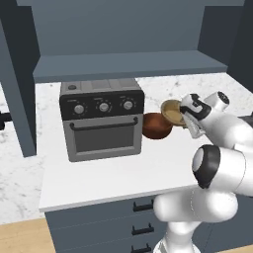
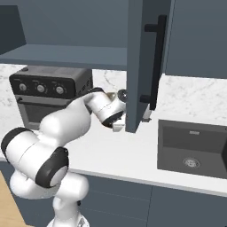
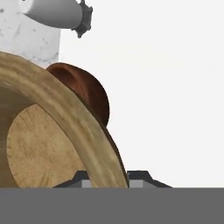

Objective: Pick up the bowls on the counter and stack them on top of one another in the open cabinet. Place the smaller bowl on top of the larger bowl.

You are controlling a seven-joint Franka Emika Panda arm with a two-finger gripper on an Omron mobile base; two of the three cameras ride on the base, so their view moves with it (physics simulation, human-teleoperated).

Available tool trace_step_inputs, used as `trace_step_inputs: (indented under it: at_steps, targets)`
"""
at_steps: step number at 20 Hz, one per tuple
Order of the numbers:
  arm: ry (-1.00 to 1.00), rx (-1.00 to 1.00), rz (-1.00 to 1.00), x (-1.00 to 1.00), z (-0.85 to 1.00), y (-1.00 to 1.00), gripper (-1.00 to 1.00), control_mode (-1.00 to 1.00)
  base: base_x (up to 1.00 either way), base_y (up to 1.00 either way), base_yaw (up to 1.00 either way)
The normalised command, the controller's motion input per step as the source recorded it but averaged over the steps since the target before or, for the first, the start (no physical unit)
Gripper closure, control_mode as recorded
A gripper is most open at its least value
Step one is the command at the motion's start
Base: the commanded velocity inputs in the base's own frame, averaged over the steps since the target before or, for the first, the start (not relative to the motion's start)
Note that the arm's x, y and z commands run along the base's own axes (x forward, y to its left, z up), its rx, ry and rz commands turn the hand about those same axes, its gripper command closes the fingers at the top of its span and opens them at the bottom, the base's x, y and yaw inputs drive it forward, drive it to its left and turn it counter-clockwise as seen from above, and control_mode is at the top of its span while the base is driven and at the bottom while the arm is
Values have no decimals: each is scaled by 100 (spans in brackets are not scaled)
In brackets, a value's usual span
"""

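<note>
Holding the small bowl (image 1: pixel 172 111) by its rim, your gripper (image 1: pixel 187 117) sits clamped on it right of centre in the left base view, just above the counter (image 1: pixel 108 173). The large bowl (image 1: pixel 157 125) remains on the counter beside the toaster oven (image 1: pixel 101 118). Neither bowl is in the cabinet (image 1: pixel 128 64), so both placements remain. The cabinet door (image 2: pixel 141 66) stands close by.

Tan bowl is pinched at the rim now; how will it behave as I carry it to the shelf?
The smaller bowl looks rigid wood, so it probably won't flex. Held by one rim edge in the gripper, it hangs tilted and may pivot. Its smooth rim could slip if swung fast.
</note>
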Motion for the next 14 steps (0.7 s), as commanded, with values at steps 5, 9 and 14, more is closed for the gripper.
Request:
trace_step_inputs:
  at_steps: [5,9,14]
  targets:
    - [3,0,-3,82,-3,10,100,-100,0,0,0]
    - [5,0,0,86,-16,0,100,-100,0,0,0]
    - [14,0,0,96,-31,2,100,-100,0,0,0]
